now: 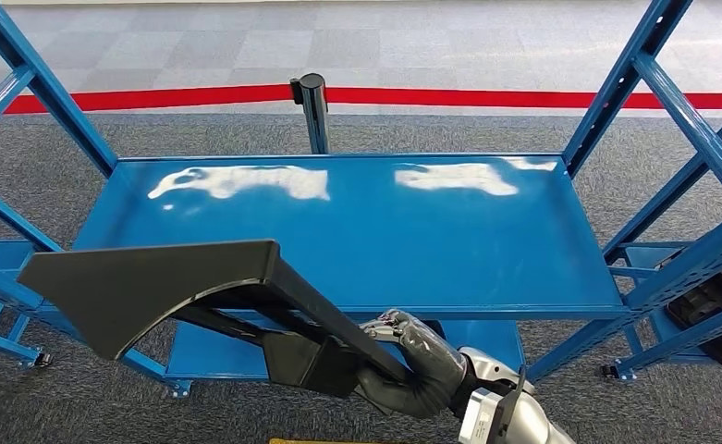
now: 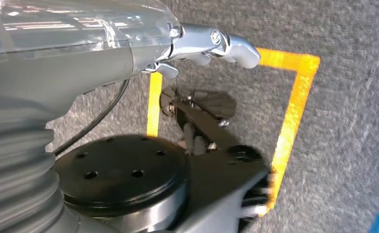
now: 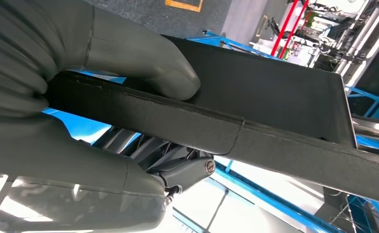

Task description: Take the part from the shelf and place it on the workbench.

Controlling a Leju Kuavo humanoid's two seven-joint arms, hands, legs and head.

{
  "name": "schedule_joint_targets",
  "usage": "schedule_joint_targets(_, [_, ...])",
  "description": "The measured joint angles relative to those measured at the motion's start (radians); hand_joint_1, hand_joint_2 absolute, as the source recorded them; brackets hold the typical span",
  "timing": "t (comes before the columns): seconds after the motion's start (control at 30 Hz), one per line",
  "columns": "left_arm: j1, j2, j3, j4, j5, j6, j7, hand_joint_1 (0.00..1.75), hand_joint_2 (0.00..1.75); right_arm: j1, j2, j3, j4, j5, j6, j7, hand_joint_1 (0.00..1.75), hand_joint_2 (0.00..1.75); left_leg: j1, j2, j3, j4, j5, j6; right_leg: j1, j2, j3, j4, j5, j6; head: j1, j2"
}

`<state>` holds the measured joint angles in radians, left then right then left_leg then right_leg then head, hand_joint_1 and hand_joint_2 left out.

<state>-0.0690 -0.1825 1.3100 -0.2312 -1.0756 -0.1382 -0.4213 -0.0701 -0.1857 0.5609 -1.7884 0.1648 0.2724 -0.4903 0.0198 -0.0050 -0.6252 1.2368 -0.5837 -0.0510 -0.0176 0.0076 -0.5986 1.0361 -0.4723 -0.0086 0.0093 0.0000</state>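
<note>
Right hand (image 1: 410, 363) gripped black part (image 1: 153, 287) by narrow end, held just before blue shelf (image 1: 357, 231). Left hand (image 2: 211, 46) hung over floor, grip unclear.

Looks like a workshop or factory test hall w/ a roped-off work spot. Big blue metal shelf (image 1: 357, 231) on little wheels, grey carpet floor (image 1: 79, 407), red barrier belt (image 1: 523, 96) on a black post (image 1: 314, 106), yellow tape square (image 2: 294, 102) on the floor, machines far off.
</note>
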Motion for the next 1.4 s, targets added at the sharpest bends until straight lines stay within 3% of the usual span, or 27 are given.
schedule_joint_targets(0.07, [-0.001,0.006,0.000,0.000,-0.001,0.002,-0.005,0.00,1.75,0.002,0.002,0.000,-0.004,-0.003,0.001,-0.004,1.75,1.75,-0.007,-0.001,0.092,-0.144,0.036,0.011,0.002,0.000,-0.007,0.001,0.009,0.006,0.000,0.000])
schedule_joint_targets(0.1, [-0.001,0.008,0.000,0.000,-0.001,0.002,-0.007,0.00,1.75,0.002,0.003,0.000,-0.006,-0.005,0.001,-0.006,1.75,1.75,-0.010,-0.002,0.118,-0.189,0.045,0.015,0.003,0.000,-0.009,0.001,0.014,0.010,0.000,0.000])
schedule_joint_targets(0.13, [-0.002,0.010,-0.001,0.000,-0.002,0.003,-0.009,0.00,1.75,0.004,0.003,0.000,-0.009,-0.007,0.001,-0.009,1.75,1.75,-0.013,-0.003,0.127,-0.210,0.047,0.019,0.004,0.000,-0.010,0.000,0.019,0.016,0.000,0.000])
schedule_joint_targets(0.23, [-0.001,0.015,-0.001,0.000,-0.004,0.006,-0.011,0.00,1.75,0.013,0.004,-0.002,-0.015,-0.015,0.002,-0.018,1.75,1.75,-0.014,-0.001,0.113,-0.215,0.064,0.037,0.004,0.000,-0.017,0.001,0.023,0.033,0.000,0.000])
schedule_joint_targets(0.3, [-0.002,0.019,-0.001,0.000,-0.004,0.007,-0.011,0.00,1.75,0.023,0.003,-0.005,-0.017,-0.018,0.003,-0.024,1.75,1.75,-0.010,0.005,0.095,-0.220,0.082,0.052,0.002,0.000,-0.039,0.052,-0.035,0.040,0.000,0.000])
schedule_joint_targets(0.37, [-0.002,0.022,-0.001,-0.001,-0.005,0.008,-0.011,0.00,1.75,0.031,0.001,-0.007,-0.018,-0.020,0.003,-0.026,1.75,1.75,-0.011,0.008,0.071,-0.218,0.099,0.059,0.001,0.000,-0.077,0.172,-0.125,0.044,0.001,0.000])
schedule_joint_targets(0.4, [-0.002,0.023,-0.001,-0.001,-0.005,0.008,-0.011,0.00,1.75,0.036,0.000,-0.008,-0.018,-0.021,0.003,-0.027,1.75,1.75,-0.012,0.010,0.059,-0.217,0.108,0.059,0.001,0.000,-0.090,0.229,-0.152,0.045,0.001,0.000])
schedule_joint_targets(0.43, [-0.002,0.024,-0.001,-0.001,-0.005,0.008,-0.010,0.00,1.75,0.039,-0.002,-0.009,-0.018,-0.021,0.004,-0.027,1.75,1.75,-0.012,0.012,0.046,-0.216,0.116,0.059,0.002,0.000,-0.089,0.260,-0.159,0.046,0.001,0.000])
schedule_joint_targets(0.47, [-0.002,0.025,-0.001,-0.001,-0.005,0.008,-0.010,0.00,1.75,0.042,-0.003,-0.009,-0.018,-0.022,0.004,-0.027,1.75,1.75,-0.013,0.013,0.035,-0.215,0.124,0.058,0.002,0.000,-0.070,0.254,-0.145,0.046,0.001,0.000])
schedule_joint_targets(0.5, [-0.002,0.025,-0.001,-0.001,-0.005,0.008,-0.010,0.00,1.75,0.044,-0.003,-0.009,-0.018,-0.023,0.005,-0.027,1.75,1.75,-0.013,0.013,0.025,-0.215,0.132,0.056,0.002,0.000,-0.033,0.211,-0.119,0.045,0.001,0.000])
schedule_joint_targets(0.53, [-0.002,0.025,-0.001,-0.001,-0.007,0.008,-0.009,0.00,1.75,0.044,-0.004,-0.009,-0.018,-0.024,0.007,-0.027,1.75,1.75,-0.013,0.014,0.017,-0.214,0.140,0.053,0.002,0.000,0.019,0.141,-0.093,0.043,0.001,0.000])
schedule_joint_targets(0.6, [-0.002,0.025,-0.002,-0.001,-0.013,0.008,-0.006,0.00,1.75,0.045,-0.005,-0.009,-0.020,-0.029,0.011,-0.029,1.75,1.75,-0.015,0.013,0.006,-0.213,0.154,0.045,0.007,0.000,0.108,0.004,-0.073,0.038,0.000,0.000])
schedule_joint_targets(0.67, [-0.002,0.027,-0.003,-0.001,-0.020,0.008,-0.002,0.00,1.75,0.049,-0.009,-0.010,-0.022,-0.034,0.014,-0.042,1.75,1.75,-0.016,0.013,0.001,-0.215,0.169,0.033,0.013,0.000,0.133,-0.046,-0.076,0.028,0.000,0.000])
schedule_joint_targets(0.73, [-0.001,0.031,-0.007,-0.001,-0.029,0.008,0.005,0.00,1.75,0.057,-0.016,-0.012,-0.023,-0.037,0.018,-0.069,1.75,1.75,-0.014,0.011,-0.005,-0.216,0.177,0.022,0.011,-0.001,0.119,-0.047,-0.063,0.014,0.000,0.000])
schedule_joint_targets(0.77, [0.000,0.033,-0.010,-0.001,-0.033,0.008,0.007,0.00,1.75,0.061,-0.018,-0.012,-0.023,-0.039,0.020,-0.082,1.75,1.75,-0.013,0.010,-0.012,-0.205,0.161,0.018,0.009,-0.002,0.110,-0.048,-0.053,0.007,0.000,0.000])
schedule_joint_targets(0.83, [0.000,0.037,-0.016,-0.001,-0.039,0.008,0.010,0.00,1.75,0.068,-0.020,-0.015,-0.024,-0.044,0.024,-0.100,1.75,1.75,-0.010,0.008,-0.039,-0.124,0.080,0.011,0.006,-0.004,0.088,-0.050,-0.032,-0.003,0.000,0.000])
schedule_joint_targets(0.9, [-0.001,0.041,-0.021,-0.001,-0.042,0.007,0.009,0.00,1.75,0.078,-0.021,-0.021,-0.025,-0.051,0.028,-0.107,1.75,1.75,-0.009,0.008,-0.064,0.007,-0.005,0.005,0.006,-0.005,0.063,-0.048,-0.013,-0.007,0.000,0.000])
schedule_joint_targets(0.93, [-0.001,0.044,-0.022,-0.001,-0.044,0.006,0.009,0.00,1.75,0.083,-0.021,-0.024,-0.025,-0.055,0.030,-0.109,1.75,1.75,-0.008,0.008,-0.063,0.050,-0.020,0.003,0.006,-0.005,0.050,-0.046,-0.003,-0.007,0.000,0.000])
schedule_joint_targets(0.97, [-0.001,0.047,-0.024,-0.001,-0.045,0.005,0.009,0.00,1.75,0.086,-0.022,-0.027,-0.025,-0.058,0.032,-0.111,1.75,1.75,-0.008,0.008,-0.048,0.060,-0.013,0.002,0.006,-0.006,0.036,-0.043,0.006,-0.006,0.000,0.000])
schedule_joint_targets(1.03, [-0.003,0.052,-0.028,-0.001,-0.049,0.005,0.008,0.00,1.75,0.093,-0.022,-0.031,-0.027,-0.063,0.039,-0.117,1.75,1.75,-0.005,0.008,0.034,-0.033,0.033,0.002,0.005,-0.005,0.009,-0.034,0.021,-0.001,0.000,0.000])
schedule_joint_targets(1.1, [-0.006,0.056,-0.032,-0.001,-0.052,0.004,0.007,0.00,1.75,0.098,-0.023,-0.036,-0.032,-0.064,0.047,-0.124,1.75,1.75,-0.006,0.006,0.125,-0.173,0.048,0.005,0.006,-0.005,-0.011,-0.023,0.033,0.009,0.000,0.000])
schedule_joint_targets(1.17, [-0.008,0.058,-0.036,-0.001,-0.055,0.003,0.007,0.00,1.75,0.100,-0.024,-0.038,-0.038,-0.064,0.055,-0.136,1.75,1.75,-0.010,0.002,0.153,-0.230,0.040,0.013,0.008,-0.006,-0.020,-0.018,0.047,0.021,0.000,0.000])
schedule_joint_targets(1.23, [-0.006,0.059,-0.040,-0.001,-0.057,0.002,0.008,0.00,1.75,0.100,-0.025,-0.039,-0.041,-0.061,0.063,-0.149,1.75,1.75,-0.012,0.004,0.140,-0.229,0.052,0.030,0.005,-0.005,-0.025,-0.018,0.055,0.032,0.000,0.000])
schedule_joint_targets(1.27, [-0.006,0.059,-0.042,-0.001,-0.058,0.002,0.009,0.00,1.75,0.100,-0.026,-0.039,-0.042,-0.059,0.067,-0.154,1.75,1.75,-0.012,0.007,0.132,-0.229,0.061,0.040,0.003,-0.005,-0.032,-0.008,0.040,0.036,0.000,0.000])
schedule_joint_targets(1.3, [-0.006,0.061,-0.043,-0.001,-0.059,0.002,0.009,0.00,1.75,0.100,-0.027,-0.038,-0.044,-0.056,0.069,-0.157,1.75,1.75,-0.011,0.009,0.120,-0.230,0.072,0.050,0.001,-0.005,-0.043,0.018,0.007,0.039,0.001,0.000])
schedule_joint_targets(1.4, [-0.007,0.064,-0.045,-0.001,-0.062,0.002,0.009,0.00,1.75,0.099,-0.030,-0.038,-0.048,-0.048,0.074,-0.164,1.75,1.75,-0.013,0.013,0.075,-0.228,0.107,0.062,0.000,-0.005,-0.090,0.187,-0.134,0.042,0.001,0.000])
